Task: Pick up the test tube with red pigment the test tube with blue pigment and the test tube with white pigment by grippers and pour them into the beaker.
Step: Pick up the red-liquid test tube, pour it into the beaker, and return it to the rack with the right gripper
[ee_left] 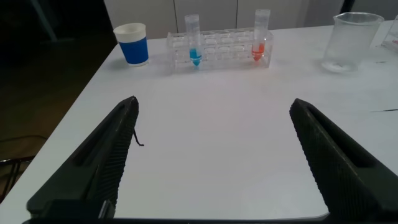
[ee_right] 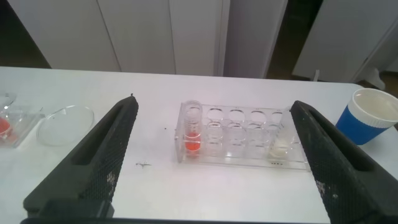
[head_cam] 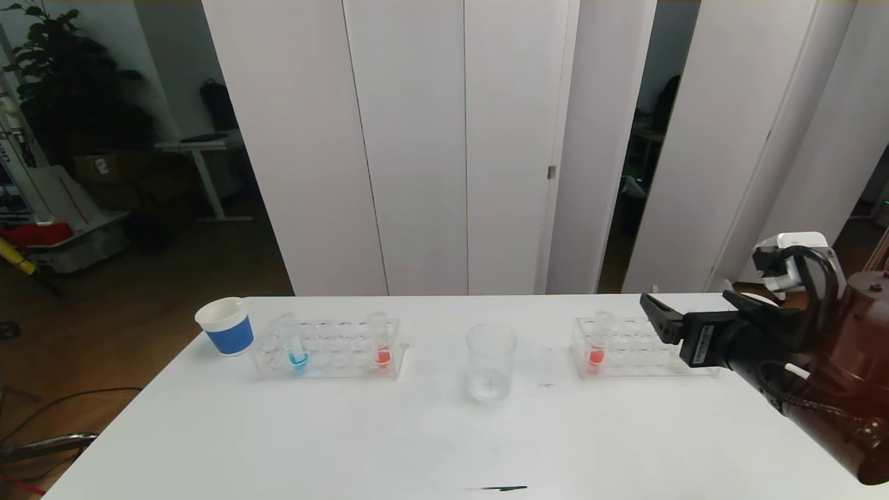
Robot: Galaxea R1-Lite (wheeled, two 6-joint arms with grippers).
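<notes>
White tabletop (head_cam: 278, 430): nothing poured yet. Right tool (ee_right: 214, 158), wide and empty, faces its rack (ee_right: 242, 140); next, grasp the red tube (ee_right: 192, 130). Left tool (ee_left: 214, 158) wide, idle.

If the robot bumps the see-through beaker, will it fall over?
Probably not easily. The beaker looks wide for its height and stands flat on the table, so it would likely slide instead. It looks nearly empty, so it's probably light. Its smooth clear wall may be slippery and breakable.
</notes>
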